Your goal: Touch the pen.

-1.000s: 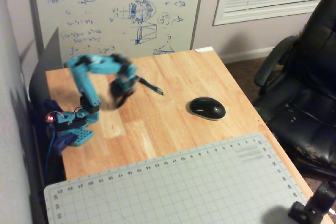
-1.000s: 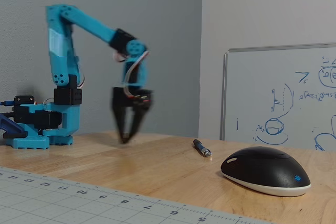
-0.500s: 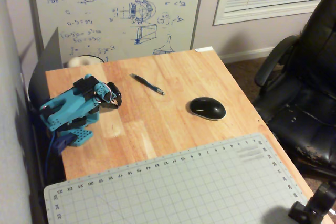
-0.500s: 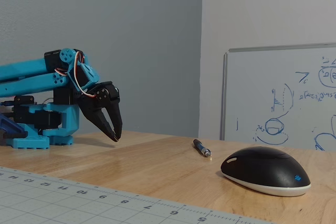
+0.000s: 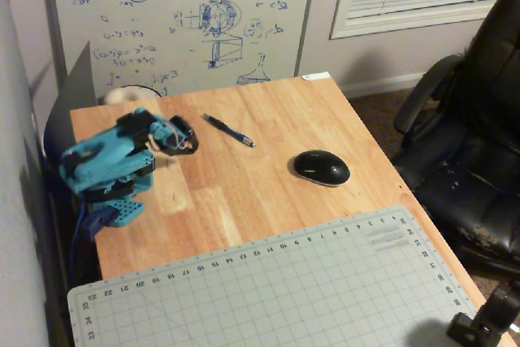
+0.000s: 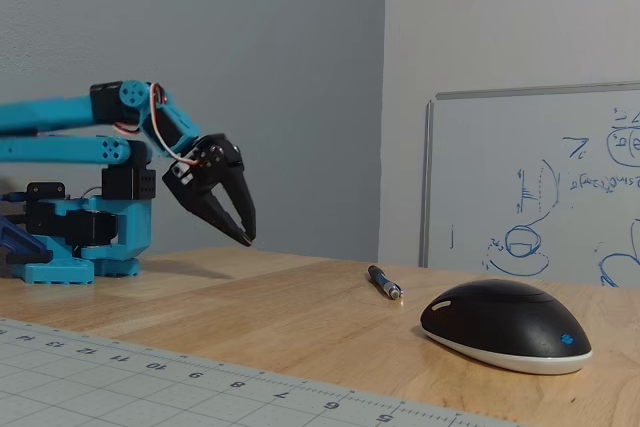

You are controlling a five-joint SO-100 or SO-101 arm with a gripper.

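Observation:
The pen [image 5: 228, 129] is a thin dark stick lying slantwise on the wooden table [image 5: 268, 111], left of the mouse. The side-on fixed view shows the pen [image 6: 385, 282] end-on with a pale tip. The blue arm is folded low over its base [image 5: 114, 205]. My gripper [image 5: 188, 145] points toward the pen and stops a short way to its left. From the side my gripper [image 6: 246, 238] hangs above the tabletop, tilted down. Its black fingers [image 6: 222, 202] meet at the tips and hold nothing. It is not touching the pen.
A glossy black mouse [image 5: 322, 167] [image 6: 505, 325] lies right of the pen. A grey cutting mat [image 5: 276, 290] covers the table's near part. A whiteboard [image 5: 187, 14] stands behind the table, and a black office chair [image 5: 475, 136] is at the right.
One second ago the arm stood tall with the gripper pointing down near the pen. It then folded back low to its base. Since then the gripper has lifted slightly and reached toward the pen.

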